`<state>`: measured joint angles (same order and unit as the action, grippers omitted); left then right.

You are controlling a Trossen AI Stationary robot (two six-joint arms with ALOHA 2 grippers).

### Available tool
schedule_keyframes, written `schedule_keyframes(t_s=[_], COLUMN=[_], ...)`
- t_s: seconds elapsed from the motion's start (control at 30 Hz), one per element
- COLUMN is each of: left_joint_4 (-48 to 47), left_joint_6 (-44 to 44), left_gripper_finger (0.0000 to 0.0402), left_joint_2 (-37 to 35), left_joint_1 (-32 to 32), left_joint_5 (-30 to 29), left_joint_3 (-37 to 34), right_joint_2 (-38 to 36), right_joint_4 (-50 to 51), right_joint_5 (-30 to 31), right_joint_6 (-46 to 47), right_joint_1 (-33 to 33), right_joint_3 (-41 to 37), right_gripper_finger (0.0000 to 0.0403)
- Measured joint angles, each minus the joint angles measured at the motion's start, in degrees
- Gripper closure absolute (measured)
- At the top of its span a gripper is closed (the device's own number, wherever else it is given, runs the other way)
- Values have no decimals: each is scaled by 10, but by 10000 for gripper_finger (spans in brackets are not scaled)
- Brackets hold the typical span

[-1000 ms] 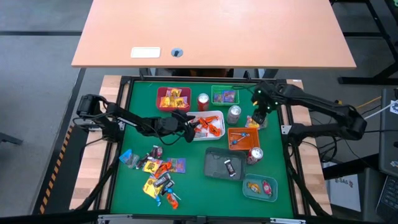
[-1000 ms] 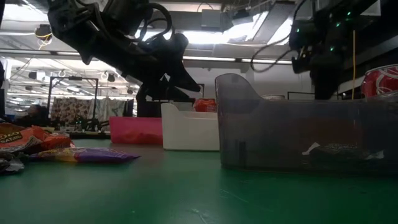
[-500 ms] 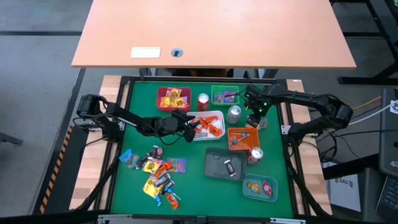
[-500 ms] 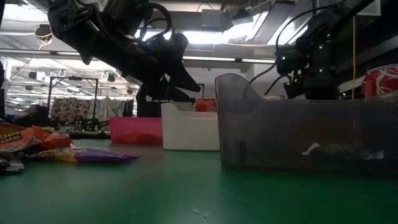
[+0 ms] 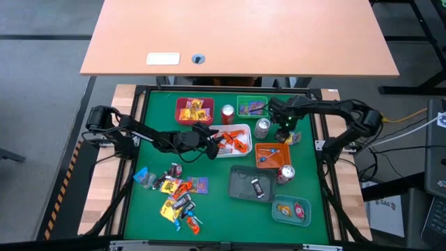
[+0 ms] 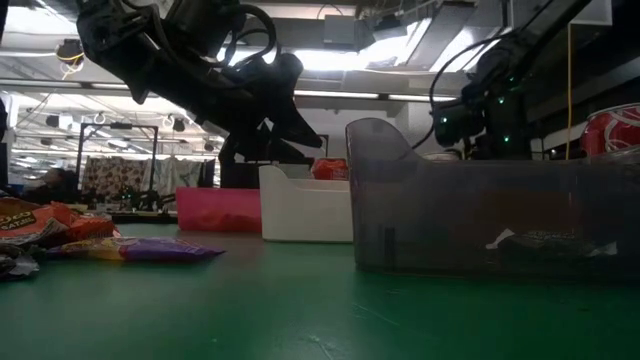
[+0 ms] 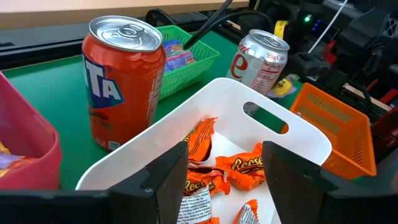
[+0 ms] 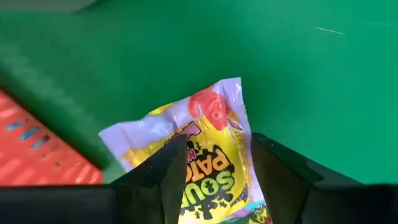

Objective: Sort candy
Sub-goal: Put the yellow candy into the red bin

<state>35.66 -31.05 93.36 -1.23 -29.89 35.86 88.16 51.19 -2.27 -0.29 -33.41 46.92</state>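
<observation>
Candy packet point(image 8: 205, 168), yellow-purple, lying between open right gripper point(image 5: 286, 127) fingers just beside the orange tray point(image 5: 272, 155). Looks light, crinkly, slippery; not yet gripped. Left gripper point(image 7: 221, 171) spread, empty, over the white tray point(image 7: 298, 134).

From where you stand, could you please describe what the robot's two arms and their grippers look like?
Both arms are dark, nearly black, slim and jointed, with black cables looping along them. The left gripper ends in two broad, flat, matte black fingers. The right gripper has the same dark blunt fingers, and small green lights glow on the right arm's wrist.
</observation>
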Motion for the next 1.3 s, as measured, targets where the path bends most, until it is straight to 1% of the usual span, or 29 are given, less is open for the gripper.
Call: schedule_keyframes(t_s=[0.07, 0.13, 0.3, 0.43, 0.5, 0.67, 0.8, 0.87, 1.07, 1.3], left_joint_4=[0, 0, 2, 21, 21, 19, 11, 1, -39, -129], left_joint_6=[0, 0, 0, 1, 1, 38, 66, 82, 122, 127], left_gripper_finger=[207, 207, 207, 207, 207, 208, 208, 208, 208, 208], left_joint_2=[0, 0, 0, -5, -14, -40, -69, -87, -136, -206], left_joint_1=[0, 0, 0, 0, 0, 0, 0, 0, 0, -1], left_joint_5=[0, 0, 0, 0, 0, 0, -1, -6, -9, -8], left_joint_3=[0, 0, 0, 0, 0, 0, 0, 0, 0, 0], right_joint_2=[5, 9, 9, 9, 7, -7, -18, -22, -32, -38], right_joint_4=[-3, -5, -6, -6, -4, 13, 54, 72, 112, 145], right_joint_5=[1, 1, 1, 6, 6, 8, 31, 46, 75, 83], right_joint_6=[0, 0, 0, 0, 0, 0, 0, -1, -4, -17], right_joint_1=[0, 0, 0, 0, 0, 0, 0, 0, 0, 0], right_joint_3=[0, 0, 0, 0, 1, 5, 34, 53, 122, 224], right_gripper_finger=[238, 258, 324, 380, 396, 386, 395, 400, 397, 399])
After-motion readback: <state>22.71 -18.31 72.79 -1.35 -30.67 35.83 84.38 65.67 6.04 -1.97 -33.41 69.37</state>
